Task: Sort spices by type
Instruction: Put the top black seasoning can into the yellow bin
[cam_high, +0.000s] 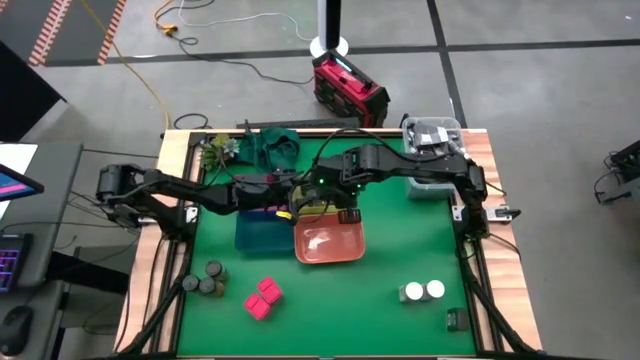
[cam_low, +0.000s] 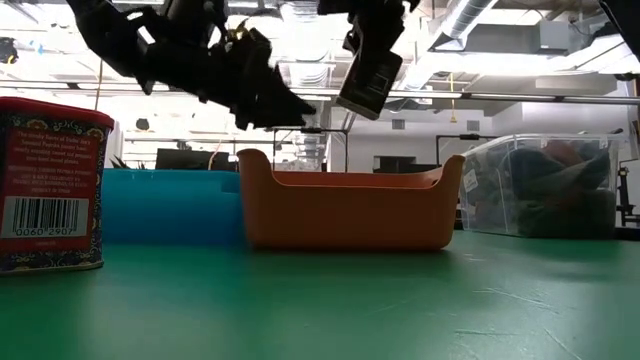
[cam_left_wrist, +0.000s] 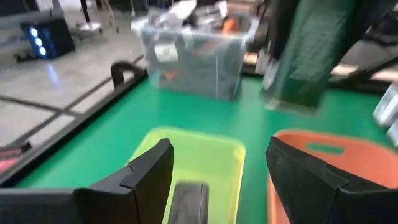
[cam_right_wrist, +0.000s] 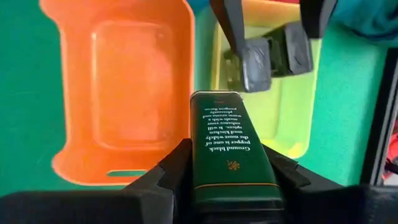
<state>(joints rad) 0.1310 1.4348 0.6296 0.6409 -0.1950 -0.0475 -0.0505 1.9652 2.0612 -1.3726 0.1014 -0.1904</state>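
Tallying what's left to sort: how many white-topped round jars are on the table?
2. One white-topped jar and a second white-topped jar stand side by side on the table, right side. Others may be hidden.

Both dark arms reach from opposite sides of the counter toward its middle and nearly meet there. The left arm stretches in low from the left edge, elbow bent, its wrist level; the left gripper (cam_left_wrist: 217, 180) has its fingers (cam_left_wrist: 149, 171) spread apart with nothing between them. The right arm comes in from the right edge, folds at the elbow and angles down; the right gripper (cam_right_wrist: 227, 168) is part open, its fingers (cam_right_wrist: 177, 168) clamped on either side of a dark green tin (cam_right_wrist: 230, 155) that hangs above the counter, tilted, in the low view.
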